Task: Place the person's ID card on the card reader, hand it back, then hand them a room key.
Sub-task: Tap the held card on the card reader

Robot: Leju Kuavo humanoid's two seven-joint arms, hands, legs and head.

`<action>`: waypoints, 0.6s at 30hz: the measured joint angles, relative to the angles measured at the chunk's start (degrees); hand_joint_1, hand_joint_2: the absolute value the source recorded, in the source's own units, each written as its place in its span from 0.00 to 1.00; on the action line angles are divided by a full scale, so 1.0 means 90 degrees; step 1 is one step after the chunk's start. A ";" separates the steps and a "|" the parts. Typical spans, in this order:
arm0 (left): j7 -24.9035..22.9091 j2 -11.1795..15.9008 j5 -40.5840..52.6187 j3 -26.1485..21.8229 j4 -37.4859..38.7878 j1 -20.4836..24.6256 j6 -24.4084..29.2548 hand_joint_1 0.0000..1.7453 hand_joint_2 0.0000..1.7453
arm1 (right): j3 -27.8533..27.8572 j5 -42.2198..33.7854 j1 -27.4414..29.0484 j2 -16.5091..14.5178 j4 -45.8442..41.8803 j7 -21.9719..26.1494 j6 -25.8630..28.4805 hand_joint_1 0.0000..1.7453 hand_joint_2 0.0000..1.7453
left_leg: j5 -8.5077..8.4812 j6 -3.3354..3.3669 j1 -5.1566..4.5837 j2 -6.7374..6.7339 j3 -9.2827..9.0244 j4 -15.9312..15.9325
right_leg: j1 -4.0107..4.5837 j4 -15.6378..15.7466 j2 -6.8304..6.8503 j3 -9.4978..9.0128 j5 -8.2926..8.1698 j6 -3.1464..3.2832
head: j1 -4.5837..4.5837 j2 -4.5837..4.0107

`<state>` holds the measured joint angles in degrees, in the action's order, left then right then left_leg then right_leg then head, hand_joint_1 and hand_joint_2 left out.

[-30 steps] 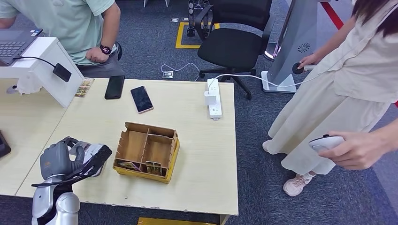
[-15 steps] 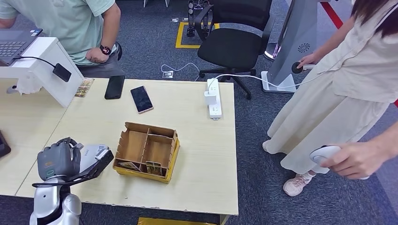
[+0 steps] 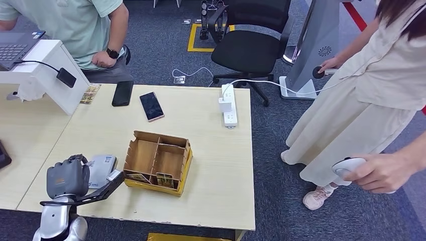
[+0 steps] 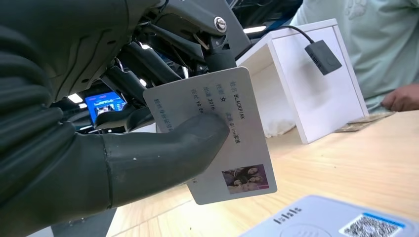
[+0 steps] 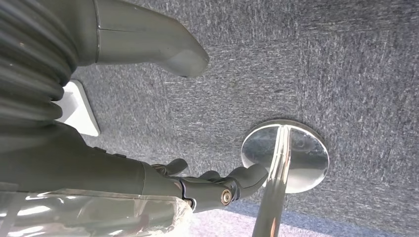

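Observation:
My left hand [image 3: 67,178] hovers over the near left part of the table and pinches the white ID card [image 4: 247,158] between thumb and fingers. The card carries printed text and a small photo, and its edge peeks out at the fingertips [image 3: 115,175]. The grey card reader [image 3: 102,167] lies flat just beyond the hand; it also appears below the card [image 4: 321,222] in the left wrist view. Key cards [image 3: 164,179] stand in the front compartments of a cardboard box [image 3: 156,150]. My right hand [image 5: 99,168] hangs over grey carpet with fingers apart, holding nothing.
A person in a beige dress stands right of the table holding a white device [image 3: 349,164]. Another person sits behind the table's far left. Two phones [image 3: 122,93] [image 3: 151,106], a power strip [image 3: 229,105] and a white stand [image 3: 47,70] sit toward the far side.
My left hand has drawn back toward the table's near edge with the card, uncovering more of the reader. The standing person's hand with the white device has dropped slightly.

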<state>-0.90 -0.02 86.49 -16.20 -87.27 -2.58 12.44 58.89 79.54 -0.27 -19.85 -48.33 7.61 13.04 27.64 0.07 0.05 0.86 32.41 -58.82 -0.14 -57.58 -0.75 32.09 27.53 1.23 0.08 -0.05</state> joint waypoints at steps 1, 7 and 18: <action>0.0025 0.0003 0.0000 0.0003 0.0024 -0.0003 0.0000 1.00 1.00 | 0.0000 0.0000 0.0000 0.0000 0.0000 0.0000 0.0001 0.00 1.00 | 0.0000 0.0000 0.0000 0.0000 0.0000 0.0000 | 0.0000 0.0000 0.0000 0.0000 0.0000 0.0000 | 0.0000 0.0000; 0.0071 -0.0012 0.0000 0.0003 0.0063 -0.0002 -0.0035 1.00 1.00 | 0.0000 0.0000 0.0000 0.0000 0.0000 -0.0001 0.0000 0.00 1.00 | 0.0000 0.0000 0.0000 0.0001 0.0000 0.0000 | 0.0000 0.0000 0.0001 0.0000 0.0000 0.0000 | 0.0000 -0.0001; 0.0166 -0.0026 0.0000 0.0003 0.0063 -0.0018 -0.0183 1.00 1.00 | 0.0002 0.0000 0.0000 0.0000 0.0000 0.0001 0.0001 0.00 1.00 | 0.0000 0.0000 0.0000 0.0001 0.0000 0.0000 | 0.0000 0.0000 0.0001 0.0000 0.0000 0.0000 | 0.0000 0.0000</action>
<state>0.60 -0.25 86.49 -16.17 -86.71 -2.74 10.79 58.90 79.54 -0.26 -19.85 -48.33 7.62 13.05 27.64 0.07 0.06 0.87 32.41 -58.82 -0.14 -57.58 -0.74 32.09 27.54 1.23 0.08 -0.05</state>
